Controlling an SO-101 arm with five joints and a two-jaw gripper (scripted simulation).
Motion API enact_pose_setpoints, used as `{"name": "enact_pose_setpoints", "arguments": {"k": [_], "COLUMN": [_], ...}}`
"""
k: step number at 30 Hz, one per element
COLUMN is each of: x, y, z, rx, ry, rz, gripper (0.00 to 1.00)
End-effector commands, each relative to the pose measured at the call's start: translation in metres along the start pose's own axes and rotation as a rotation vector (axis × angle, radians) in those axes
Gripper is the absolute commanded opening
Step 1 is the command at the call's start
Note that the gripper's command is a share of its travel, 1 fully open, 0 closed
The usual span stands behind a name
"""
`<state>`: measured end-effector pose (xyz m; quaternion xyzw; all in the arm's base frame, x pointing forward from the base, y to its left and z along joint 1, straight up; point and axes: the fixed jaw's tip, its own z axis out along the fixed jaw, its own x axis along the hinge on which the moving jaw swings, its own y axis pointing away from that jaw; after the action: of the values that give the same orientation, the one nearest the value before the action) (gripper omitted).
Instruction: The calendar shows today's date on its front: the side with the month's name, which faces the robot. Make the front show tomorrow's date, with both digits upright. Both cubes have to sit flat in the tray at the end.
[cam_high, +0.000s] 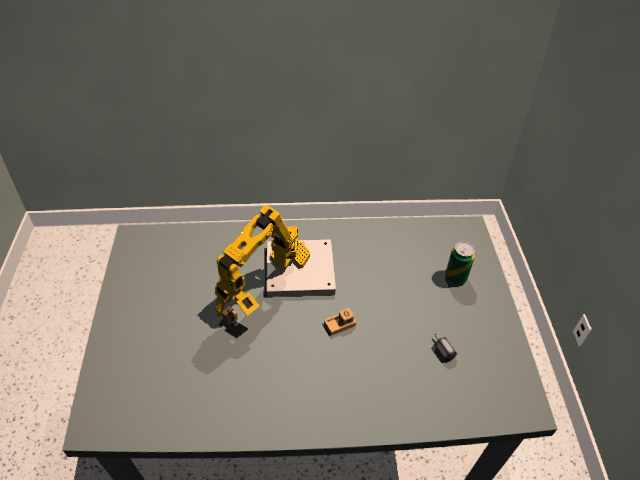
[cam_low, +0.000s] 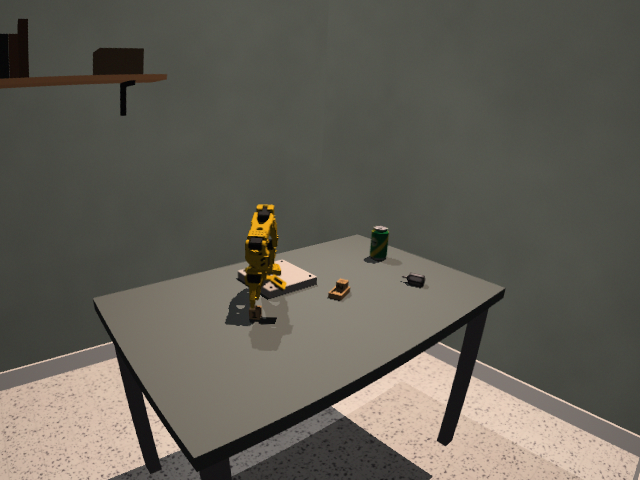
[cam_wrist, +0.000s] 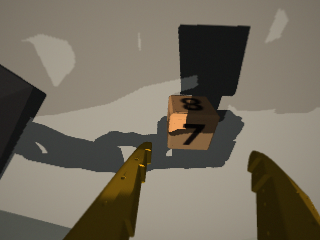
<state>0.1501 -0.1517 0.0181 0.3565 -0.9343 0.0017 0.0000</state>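
A loose wooden cube (cam_high: 230, 316) (cam_low: 255, 313) (cam_wrist: 192, 122) rests on the table left of the tray in the top view. In the wrist view it shows a 7 on its larger visible face and an 8 on the narrow face above it in the picture. My gripper (cam_high: 224, 311) (cam_low: 253, 307) (cam_wrist: 200, 150) is open and empty, its fingertips close to this cube. The wooden tray (cam_high: 332, 324) (cam_low: 336, 296) holds the other cube (cam_high: 346, 315) (cam_low: 342, 284) at its right end, with a 0 on top; its left part is empty. The calendar's front is hidden.
The white base plate (cam_high: 305, 276) (cam_low: 295, 277) lies behind the tray. A green can (cam_high: 459, 266) (cam_low: 378, 243) stands at the back right. A small dark object with prongs (cam_high: 445, 348) (cam_low: 415, 279) lies right of the tray.
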Motion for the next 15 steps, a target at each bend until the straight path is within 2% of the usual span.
{"name": "enact_pose_setpoints", "arguments": {"k": [1, 10, 15], "x": [0.002, 0.002, 0.002], "y": [0.002, 0.002, 0.003], "z": [0.009, 0.023, 0.027], "rx": [-0.014, -0.014, -0.014], "ry": [-0.001, -0.001, -0.001], "rz": [0.002, 0.002, 0.002], "gripper": [0.35, 0.35, 0.35]}}
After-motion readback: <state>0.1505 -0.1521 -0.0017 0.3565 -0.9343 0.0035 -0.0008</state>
